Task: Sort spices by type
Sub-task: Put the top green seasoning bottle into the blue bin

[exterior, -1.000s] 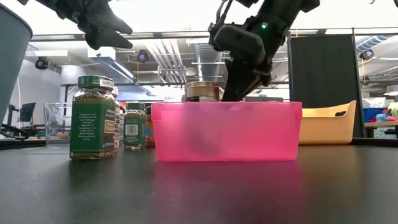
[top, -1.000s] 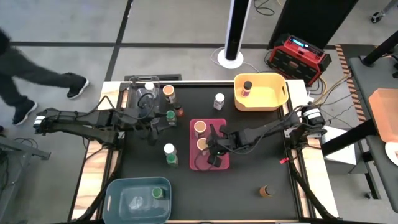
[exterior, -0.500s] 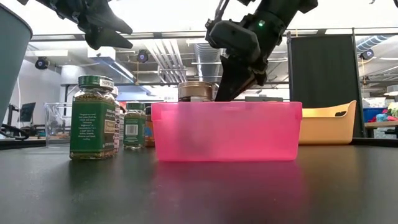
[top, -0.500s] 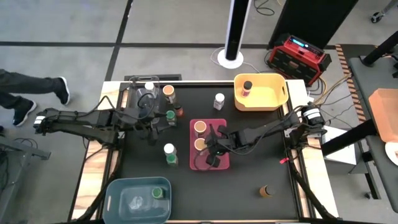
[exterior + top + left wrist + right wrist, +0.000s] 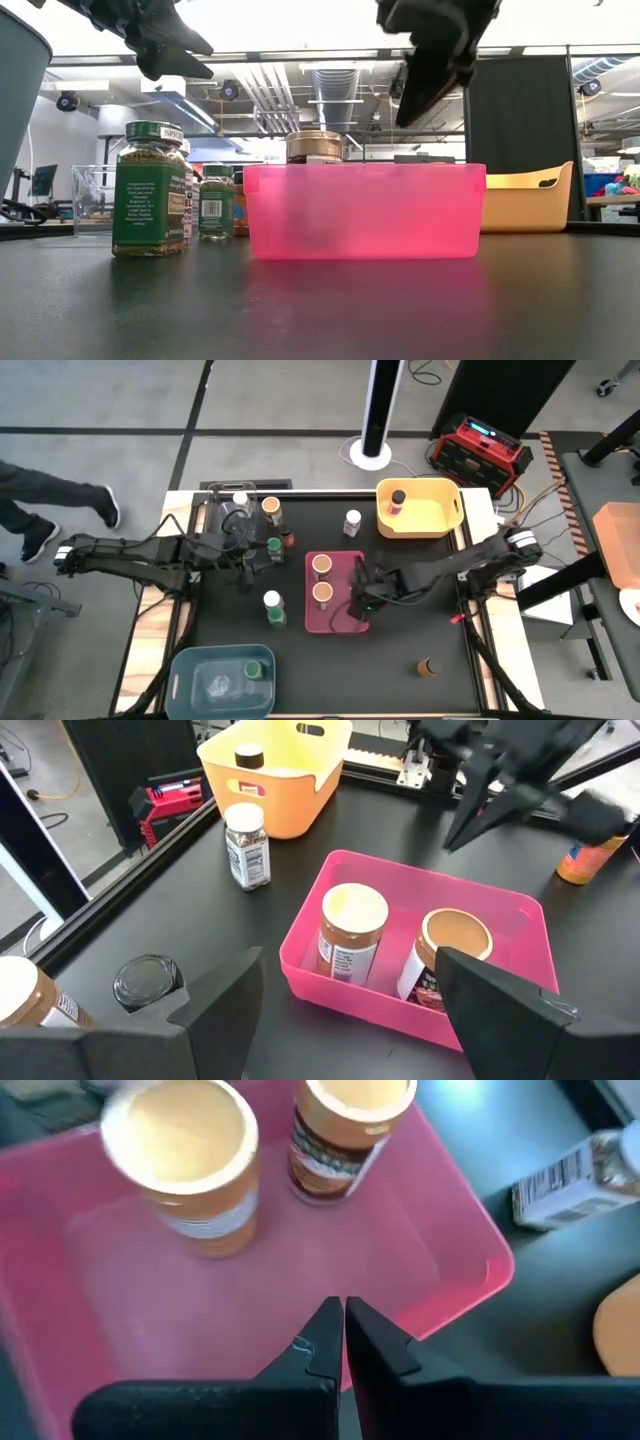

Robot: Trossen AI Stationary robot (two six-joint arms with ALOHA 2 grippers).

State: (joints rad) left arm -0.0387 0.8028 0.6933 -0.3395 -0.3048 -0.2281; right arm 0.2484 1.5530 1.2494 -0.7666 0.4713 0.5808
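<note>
The pink bin stands mid-table and holds two upright orange-lidded spice jars, which also show in the right wrist view. My right gripper is shut. It hangs above the bin's right part, clear of the jars and slanting down. My left gripper waits open in the air left of the bin, with nothing between its fingers. Loose jars stand below and around it: a green-lidded one, a white-lidded one and an orange-lidded one.
At the far right a yellow bin holds a dark-lidded jar. At the near left a blue bin holds a green-lidded jar. A white-lidded jar stands behind the pink bin. A brown jar sits near right. A person's legs show beyond the table's left side.
My right gripper, shut throughout, has risen out of the pink bin and drawn back toward the table's right edge. Before that, the nearer orange-lidded jar slid a little toward the left inside the bin and stayed upright.
</note>
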